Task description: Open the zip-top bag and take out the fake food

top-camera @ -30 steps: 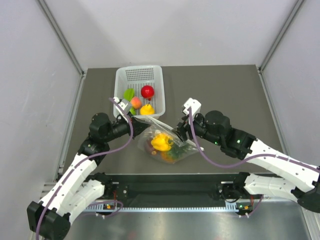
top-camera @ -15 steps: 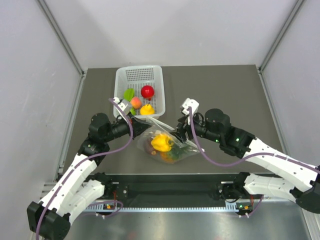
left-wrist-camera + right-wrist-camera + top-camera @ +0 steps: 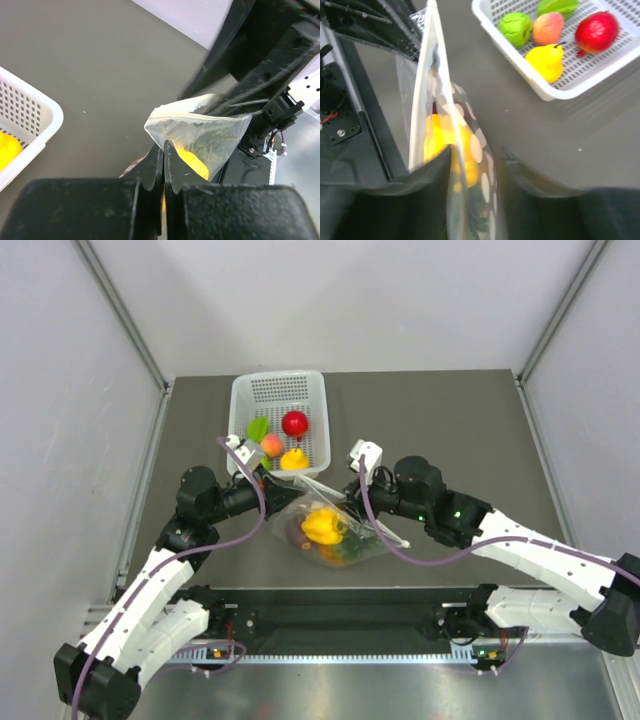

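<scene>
The zip-top bag (image 3: 335, 530), clear with cream dots, hangs slightly lifted at the table's middle. Inside it show the fake food's yellow pepper (image 3: 320, 525) and darker pieces. My left gripper (image 3: 270, 478) is shut on the bag's upper left edge; in the left wrist view its jaws pinch the plastic (image 3: 200, 127) at the corner (image 3: 164, 146). My right gripper (image 3: 475, 160) straddles the bag's white zip strip (image 3: 422, 100). Its jaws stand partly apart: the left finger (image 3: 432, 172) touches the strip, and the right finger (image 3: 522, 175) is clear of the dotted plastic (image 3: 480, 165).
A white perforated basket (image 3: 240, 400) stands behind the bag, holding a red apple (image 3: 294, 423), a yellow pear (image 3: 294, 459), a peach piece (image 3: 271, 446) and green pieces (image 3: 257, 428). Its near rim (image 3: 540, 92) is close to the left gripper. Grey walls enclose the table.
My right arm has moved left onto the bag and its jaws have narrowed around the zip edge. The left gripper keeps its grip in the same place.
</scene>
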